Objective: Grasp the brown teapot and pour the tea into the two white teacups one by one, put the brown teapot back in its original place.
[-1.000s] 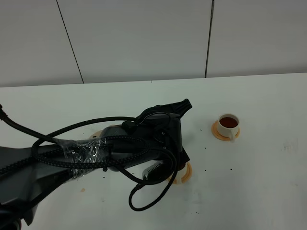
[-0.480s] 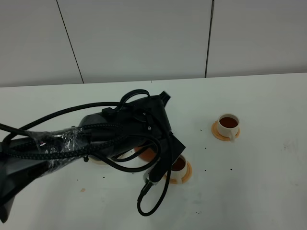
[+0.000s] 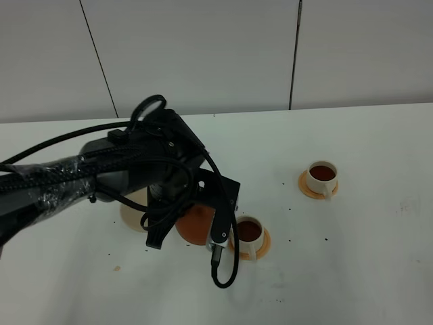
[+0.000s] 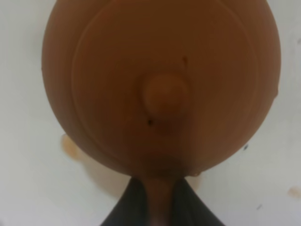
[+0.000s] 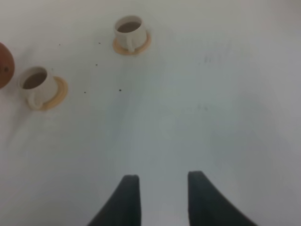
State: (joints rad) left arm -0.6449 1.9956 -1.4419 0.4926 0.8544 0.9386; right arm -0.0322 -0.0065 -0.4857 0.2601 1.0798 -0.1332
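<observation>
The brown teapot [image 4: 160,89] fills the left wrist view from above, lid knob in the middle. My left gripper [image 4: 157,209] is shut on its stubby handle. In the high view the teapot [image 3: 195,227] shows beneath the black left arm [image 3: 135,176], between the pale cream saucer [image 3: 132,215] and the near white teacup [image 3: 248,232]. That cup and the far teacup [image 3: 322,175] both hold dark tea and stand on orange saucers. My right gripper [image 5: 162,197] is open over bare table, with both teacups [image 5: 129,29] [image 5: 35,84] far ahead of it.
Loose black cables [image 3: 223,267] hang from the left arm close to the near cup. Small dark specks [image 3: 291,240] dot the white table [image 3: 365,257]. A grey panelled wall [image 3: 203,54] stands behind.
The left arm has swung left and back with the teapot, away from the near cup. That cup, hidden under the arm before, now shows with tea in it.
</observation>
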